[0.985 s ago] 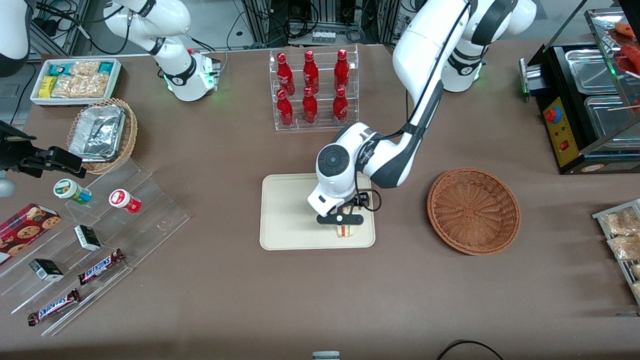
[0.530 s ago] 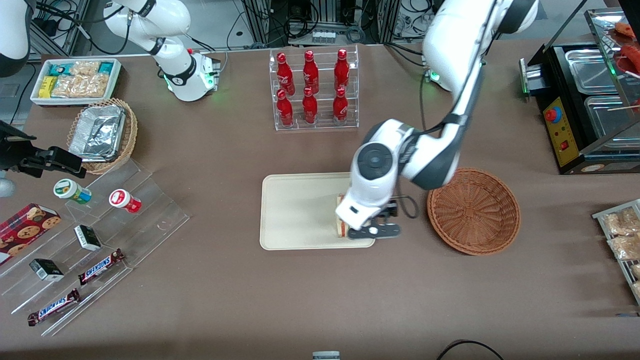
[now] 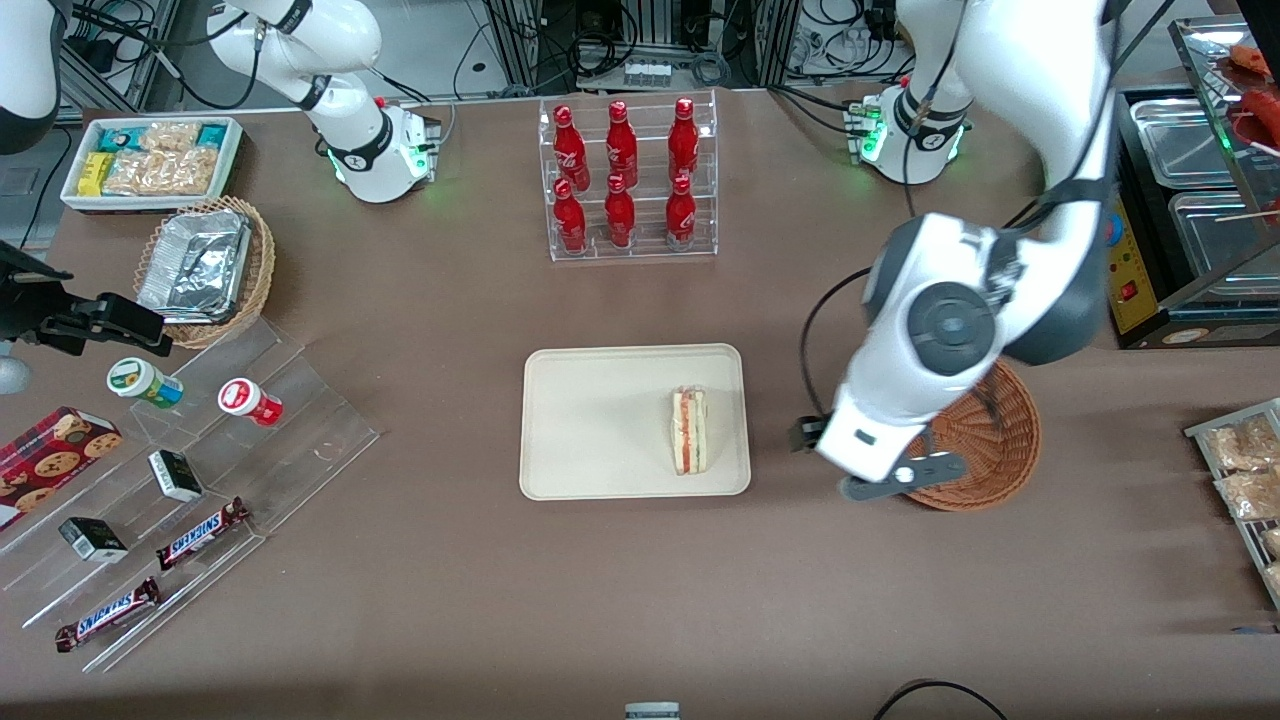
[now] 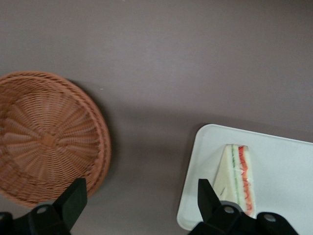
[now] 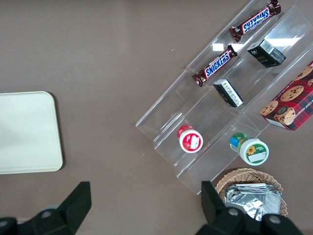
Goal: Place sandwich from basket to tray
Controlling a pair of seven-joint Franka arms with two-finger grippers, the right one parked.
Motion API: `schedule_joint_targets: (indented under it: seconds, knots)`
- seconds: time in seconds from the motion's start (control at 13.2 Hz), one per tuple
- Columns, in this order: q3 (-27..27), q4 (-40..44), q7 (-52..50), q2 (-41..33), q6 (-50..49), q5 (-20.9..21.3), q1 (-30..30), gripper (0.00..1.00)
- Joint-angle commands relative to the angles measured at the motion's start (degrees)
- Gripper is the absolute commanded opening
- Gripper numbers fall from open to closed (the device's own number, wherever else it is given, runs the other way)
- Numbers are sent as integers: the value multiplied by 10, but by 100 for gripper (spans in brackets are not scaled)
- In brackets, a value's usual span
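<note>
The sandwich [image 3: 688, 430], a pale wedge with red and green stripes, lies on the cream tray [image 3: 590, 420] near the tray's end that faces the basket. Nothing is gripping it. The reddish-brown wicker basket [image 3: 1008, 432] stands beside the tray toward the working arm's end, empty and partly covered by the arm. My left gripper [image 3: 890, 482] hangs high above the bare table between tray and basket. In the left wrist view the gripper [image 4: 141, 203] is open with nothing between its fingers, the basket [image 4: 46, 139] beside one finger and the tray [image 4: 279, 166] with the sandwich [image 4: 237, 176] beside the other.
A clear rack of red bottles [image 3: 627, 180] stands farther from the front camera than the tray. A stepped acrylic shelf with snacks [image 3: 200, 470], a tan basket of foil trays [image 3: 205, 265] and a white snack bin [image 3: 150, 160] sit toward the parked arm's end. A black food warmer [image 3: 1180, 220] flanks the basket.
The gripper has let go of the sandwich, risen and swung from over the tray to the gap beside the basket. The sandwich stays on the tray.
</note>
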Motion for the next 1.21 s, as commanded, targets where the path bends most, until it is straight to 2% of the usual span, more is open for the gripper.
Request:
schedule_joint_targets:
  seconds: [0.0,0.68,1.14]
  knots:
    - [-5,-8,47,-48,-60,-5,36,100]
    - [-9,-34,166,-173,-205,-2,138,100]
    - [-63,-95,191,-267,-227,0,209,100]
